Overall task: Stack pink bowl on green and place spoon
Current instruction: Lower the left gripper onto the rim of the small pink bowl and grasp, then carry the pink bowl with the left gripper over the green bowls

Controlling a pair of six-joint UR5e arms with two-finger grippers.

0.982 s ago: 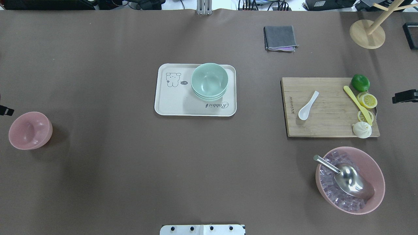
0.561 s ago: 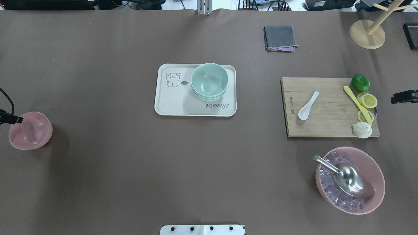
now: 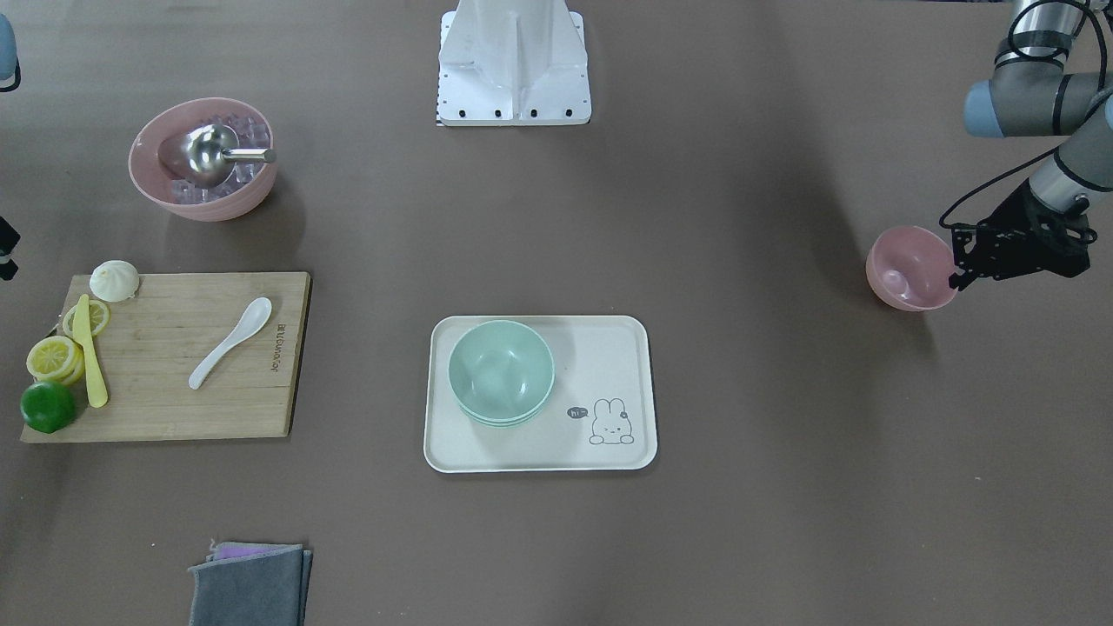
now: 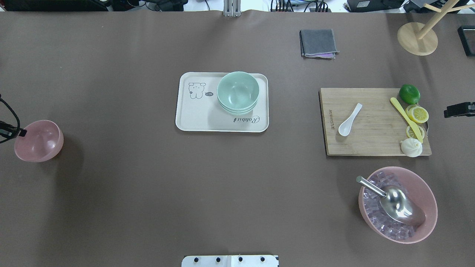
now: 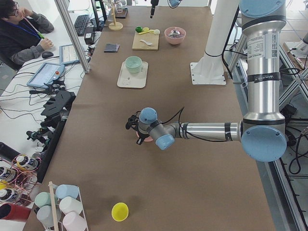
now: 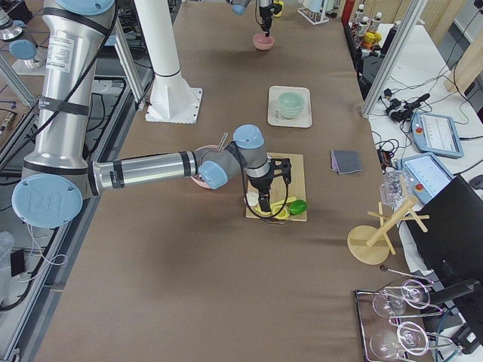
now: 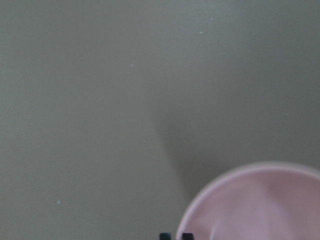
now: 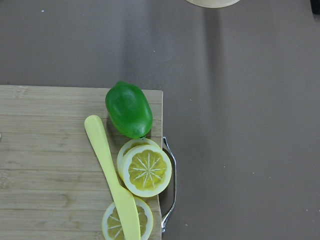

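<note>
A small pink bowl (image 4: 39, 141) is at the table's far left; it also shows in the front view (image 3: 909, 268) and the left wrist view (image 7: 260, 205). My left gripper (image 4: 20, 132) is shut on its outer rim, with the fingertips (image 7: 186, 235) close together at the rim. The bowl still rests on the table, slightly tipped. A stack of green bowls (image 4: 238, 92) stands on a cream tray (image 4: 196, 115) at the centre. A white spoon (image 4: 350, 119) lies on a wooden board (image 4: 374, 144) at the right. My right gripper (image 4: 460, 109) hangs at the right edge past the board; its jaws are hidden.
On the board's right end lie a lime (image 4: 409, 94), lemon slices (image 4: 417, 114), a yellow knife (image 4: 404, 116) and a bun (image 4: 411, 147). A large pink bowl (image 4: 428, 193) with ice and a metal scoop stands near right. A grey cloth (image 4: 318, 43) and a wooden stand (image 4: 417, 39) are far right.
My left gripper came in from the left edge and closed on the pink bowl's rim. The bowl has shifted a little right and up. The right arm has barely moved.
</note>
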